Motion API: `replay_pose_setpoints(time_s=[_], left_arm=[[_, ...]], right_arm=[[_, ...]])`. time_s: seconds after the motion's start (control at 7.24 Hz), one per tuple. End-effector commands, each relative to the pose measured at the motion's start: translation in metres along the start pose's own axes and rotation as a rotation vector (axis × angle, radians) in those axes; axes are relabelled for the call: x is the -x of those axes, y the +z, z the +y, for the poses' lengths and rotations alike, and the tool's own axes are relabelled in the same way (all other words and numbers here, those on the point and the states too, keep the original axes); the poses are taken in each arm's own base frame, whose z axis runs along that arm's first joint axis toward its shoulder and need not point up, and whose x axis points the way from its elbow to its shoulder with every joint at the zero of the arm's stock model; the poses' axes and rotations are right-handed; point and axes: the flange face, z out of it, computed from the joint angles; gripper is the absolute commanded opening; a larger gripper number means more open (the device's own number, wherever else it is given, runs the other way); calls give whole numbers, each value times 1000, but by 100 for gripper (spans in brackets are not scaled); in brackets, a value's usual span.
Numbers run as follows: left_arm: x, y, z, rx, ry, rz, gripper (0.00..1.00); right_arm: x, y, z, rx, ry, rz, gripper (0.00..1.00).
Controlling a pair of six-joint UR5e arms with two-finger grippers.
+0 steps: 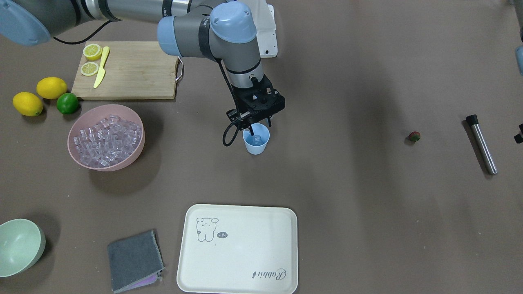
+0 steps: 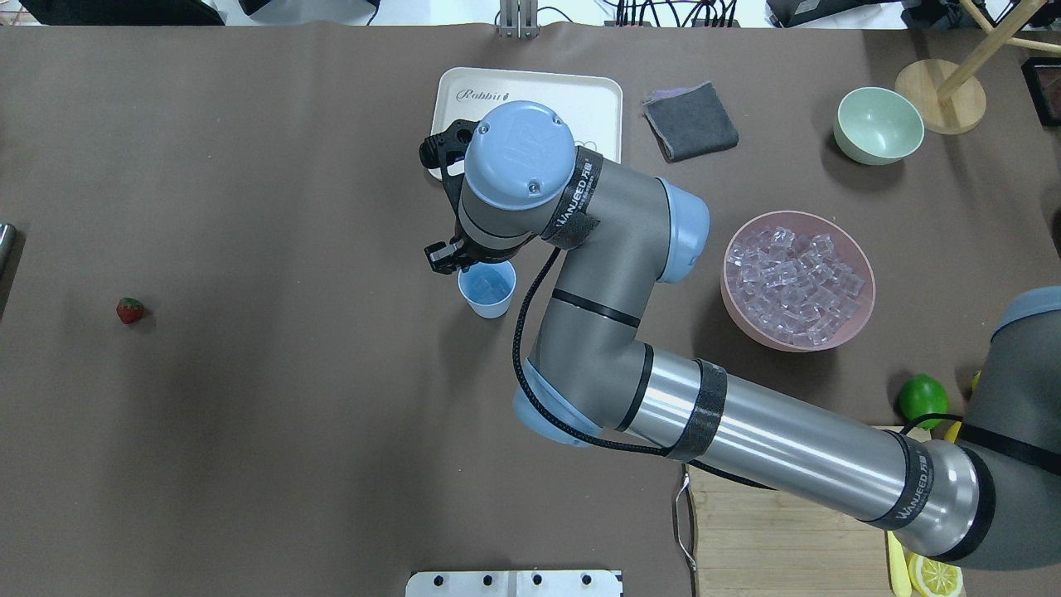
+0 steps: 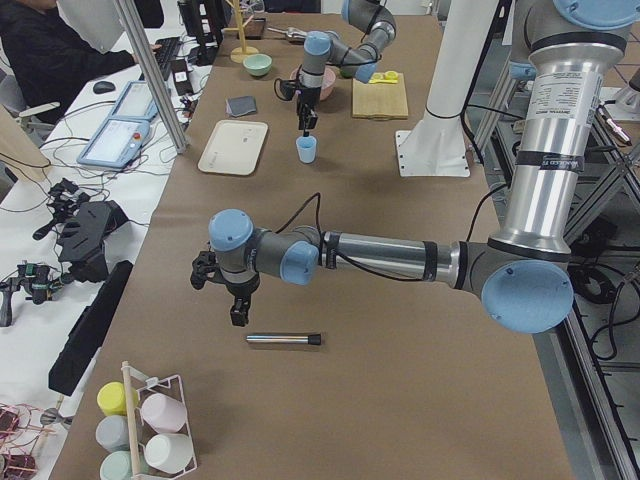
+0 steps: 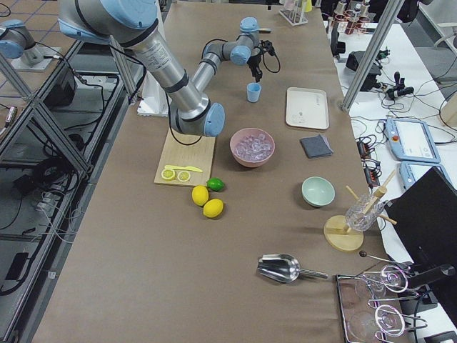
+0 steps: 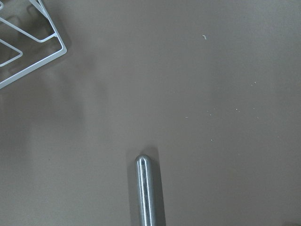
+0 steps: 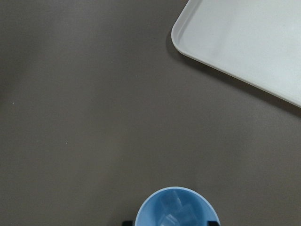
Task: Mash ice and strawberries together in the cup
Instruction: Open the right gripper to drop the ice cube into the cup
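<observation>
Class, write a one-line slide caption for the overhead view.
Right hand at the cup, ice inside; strawberry lies far off.

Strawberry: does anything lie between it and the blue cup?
Nothing visible on the table; bare surface runs from the strawberry to the cup. Only the right gripper hangs over the cup's mouth.

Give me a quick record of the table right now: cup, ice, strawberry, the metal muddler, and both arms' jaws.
cup: upright, mid-table
ice: some in the cup; the rest heaped in the pink bowl
strawberry: on the bare table, well away from the cup
muddler: lying flat, past the strawberry
right jaws: open, just above the cup
left jaws: near the muddler, not on it; cannot tell whether open or shut
</observation>
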Motion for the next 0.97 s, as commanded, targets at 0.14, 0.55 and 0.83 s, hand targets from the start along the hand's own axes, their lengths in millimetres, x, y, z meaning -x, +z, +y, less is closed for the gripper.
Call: replay_pose_setpoints(time_s=[0.14,0.55,0.83], left_arm=[[-5,3,0,5,4,0,98],[-70,34,-1,20,29,28,98],[-143,60,8,28,15,74,98]], right_arm=[[-30,-4,-3,5,11,15,99],[-133,-32,13,71,-31,9,100],[-209,-54,30,87,-29,33,100]])
